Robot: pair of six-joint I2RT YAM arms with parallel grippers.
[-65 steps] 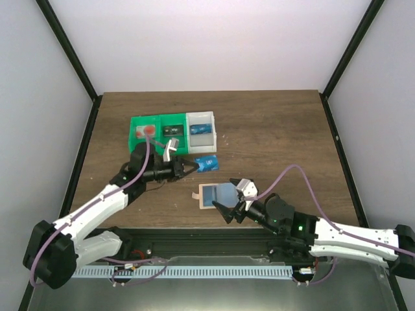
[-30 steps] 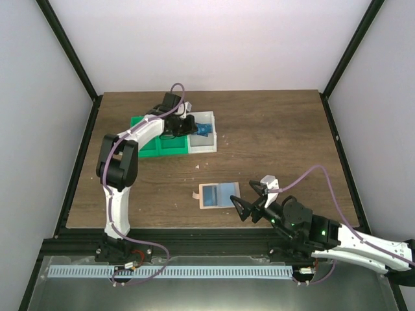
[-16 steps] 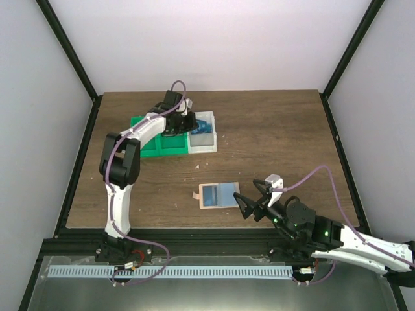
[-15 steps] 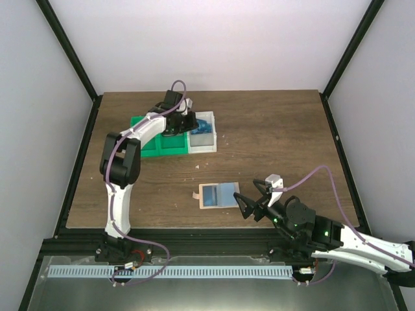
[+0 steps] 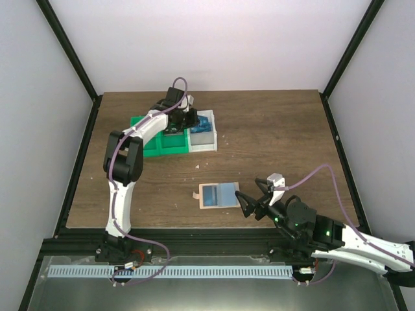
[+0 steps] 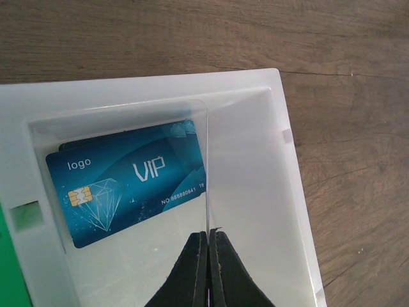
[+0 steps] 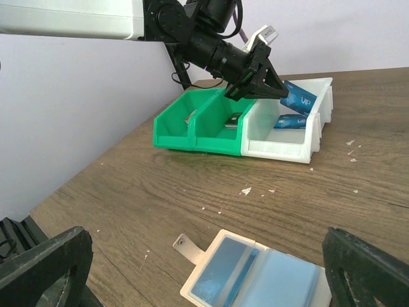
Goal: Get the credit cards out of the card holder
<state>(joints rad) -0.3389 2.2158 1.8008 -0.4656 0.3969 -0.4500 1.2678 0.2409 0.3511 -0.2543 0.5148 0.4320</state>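
The left gripper (image 6: 208,238) is clenched on a glossy dark blue plastic credit card (image 7: 299,98), held tilted over the white plastic bin (image 7: 281,148) at the back of the table. A second blue credit card printed VIP (image 6: 128,182) lies flat inside that bin, which touches the right side of a green two-compartment plastic bin (image 7: 192,133). The right gripper (image 5: 250,196), near right, stands released, jaws spread wide with nothing between them, just right of the flat tan rectangular card holder (image 5: 203,202) and apart from it. The holder lies near the middle of the table's front edge, tab to the left, with a light blue credit card (image 5: 228,192) in it. The surface is a dark brown wood-grain tabletop (image 5: 279,129) scattered with pale crumbs (image 7: 246,190), enclosed by plain pale walls (image 5: 207,45) and black frame posts (image 5: 68,48). From the left wrist the held card shows only as a thin edge. The dark contents of the green bin cannot be made out, the right fingers are cut off at the wrist view's edges, and how many cards the holder contains cannot be told.
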